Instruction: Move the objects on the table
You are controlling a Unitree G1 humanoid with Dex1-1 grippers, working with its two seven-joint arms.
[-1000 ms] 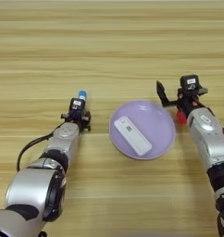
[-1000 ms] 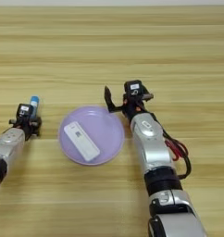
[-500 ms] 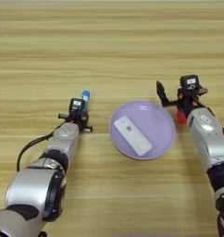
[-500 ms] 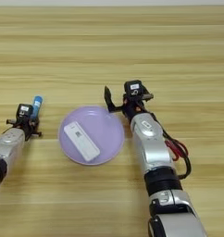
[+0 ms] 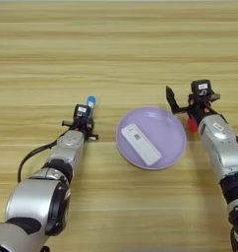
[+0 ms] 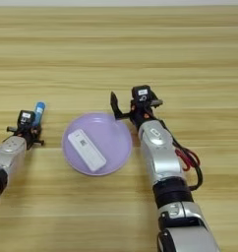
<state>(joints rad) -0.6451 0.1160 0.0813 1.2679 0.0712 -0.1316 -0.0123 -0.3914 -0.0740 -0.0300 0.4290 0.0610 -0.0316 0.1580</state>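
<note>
A: Where is the blue tube [image 5: 90, 103]?

B: Mid-table, left of the plate [image 5: 175, 140], clamped upright-tilted in my left gripper [image 5: 84, 114]. 1 red cube [image 5: 192, 125] sits beside my splayed right gripper [image 5: 186, 99], nearer that arm.

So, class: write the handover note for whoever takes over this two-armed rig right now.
Left gripper: shut on the short blue tube, just left of the round lilac plate.
Right gripper: open, at the plate's right rim.
Small red cube: on the light-wood table beside the right arm's wrist, mostly hidden.
Flat white rectangular bar with a small label: lying on the plate.
Done: the bar is on the plate, the tube is gripped.
Left, probably: place the tube; the cube is ungrasped.
</note>
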